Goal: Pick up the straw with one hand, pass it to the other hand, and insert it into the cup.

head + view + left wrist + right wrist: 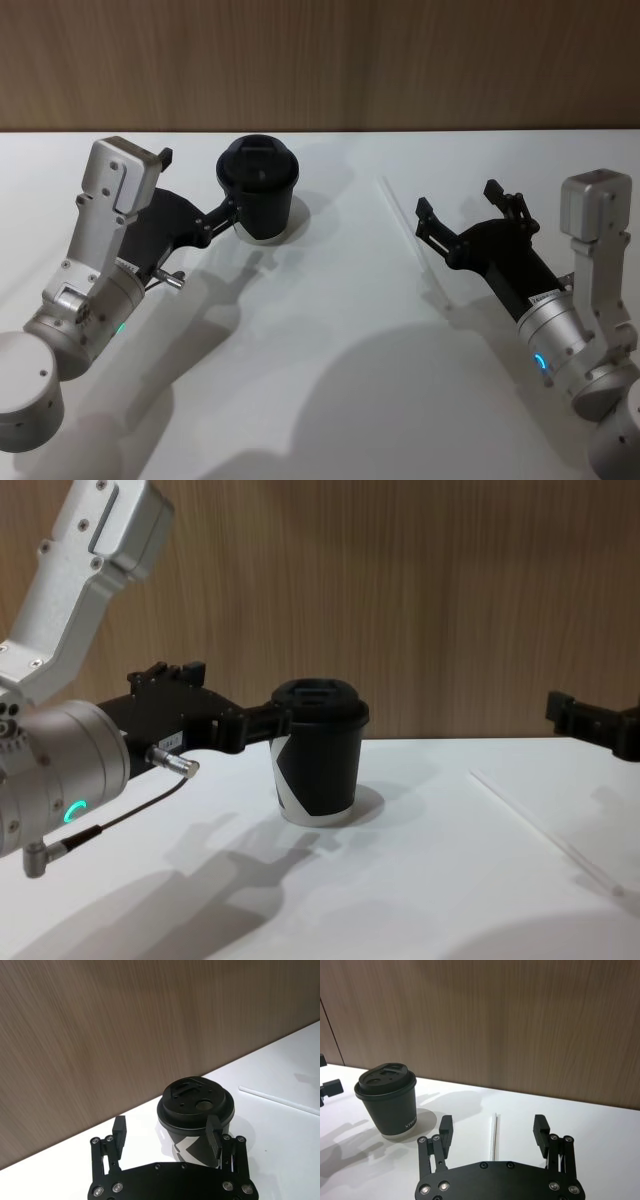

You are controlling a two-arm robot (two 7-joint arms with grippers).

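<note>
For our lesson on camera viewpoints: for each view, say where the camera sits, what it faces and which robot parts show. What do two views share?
Head view: high, looking down on the table; both arms, left gripper and right gripper.
Chest view: low, looking across at the cup; left arm, right gripper's tip.
Left wrist view: behind the open left gripper, facing the cup.
Right wrist view: behind the open right gripper, facing the straw.
Shared: both wrist views show cup and straw.

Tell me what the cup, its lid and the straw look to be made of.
Cup: likely paper, matte black, printed white mark. Lid: probably plastic, moulded ridges, slight sheen. Straw: white, thin, straight; paper or plastic, cannot tell.
</note>
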